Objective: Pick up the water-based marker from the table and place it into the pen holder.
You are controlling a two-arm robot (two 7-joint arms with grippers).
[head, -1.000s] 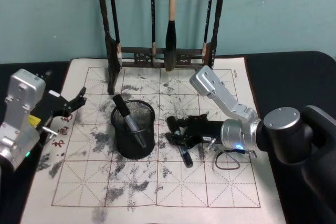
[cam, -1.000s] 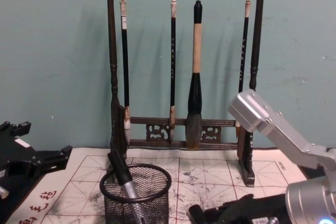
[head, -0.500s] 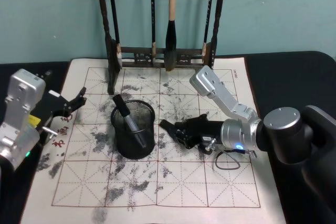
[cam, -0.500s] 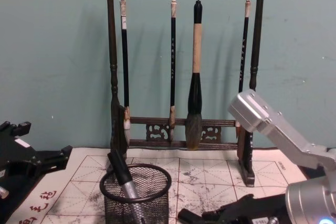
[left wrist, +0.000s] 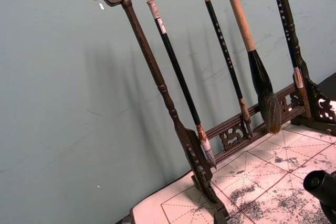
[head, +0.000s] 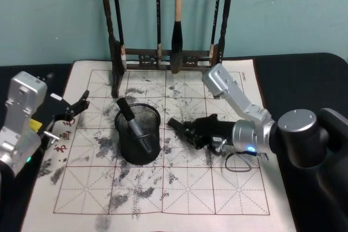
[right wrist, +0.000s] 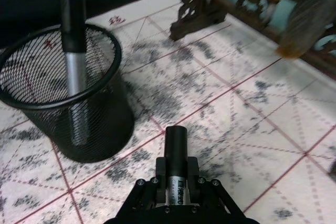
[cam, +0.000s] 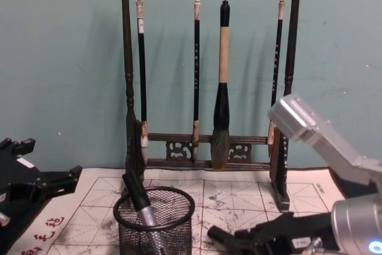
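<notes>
My right gripper (head: 194, 132) is shut on the water-based marker (head: 176, 124), a dark pen with a black cap. It holds the marker lifted a little above the paper, tip pointing at the pen holder (head: 139, 145). The right wrist view shows the marker (right wrist: 176, 148) between the fingers, with the black mesh pen holder (right wrist: 97, 114) just beyond it and apart from it. Another marker (head: 132, 124) with a black cap leans inside the holder. In the chest view the right gripper (cam: 234, 240) is low beside the holder (cam: 173, 230). My left gripper (head: 76, 107) is parked open at the mat's left edge.
A tall dark wooden rack of calligraphy brushes (head: 169, 57) stands at the back of the ink-stained grid paper (head: 136, 194). A black cable loop (head: 237, 164) hangs by my right wrist. Black cloth covers the table around the paper.
My right gripper has raised the marker off the paper and turned its tip from pointing toward the rack to pointing at the holder. The left arm has not moved.
</notes>
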